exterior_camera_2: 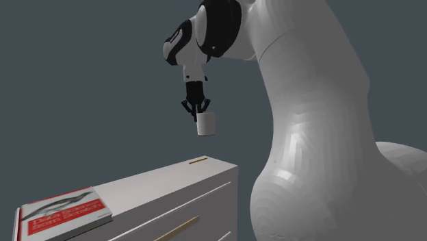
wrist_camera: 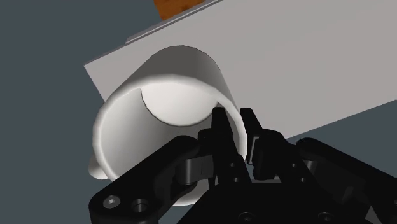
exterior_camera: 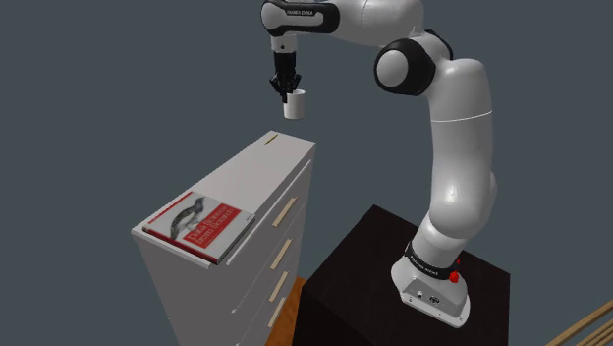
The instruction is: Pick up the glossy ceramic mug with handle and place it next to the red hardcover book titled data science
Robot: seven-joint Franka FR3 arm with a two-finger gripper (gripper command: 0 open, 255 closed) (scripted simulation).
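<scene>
Gripper (wrist_camera: 234, 127): was pinching the white mug (wrist_camera: 159, 89) by its rim
Book (exterior_camera: 195, 224): lay way below it, on the dresser (exterior_camera: 263, 175)

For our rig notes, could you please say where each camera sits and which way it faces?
Shoulder view: high beside the stand, looking down over the dresser and red book; whole arm shows.
Second exterior view: low beside the arm, looking across the dresser top; arm's bulk at its right.
Wrist view: on the hand, looking along the gripper at the dresser.
All share the white mug, clasped at its rim.
</scene>
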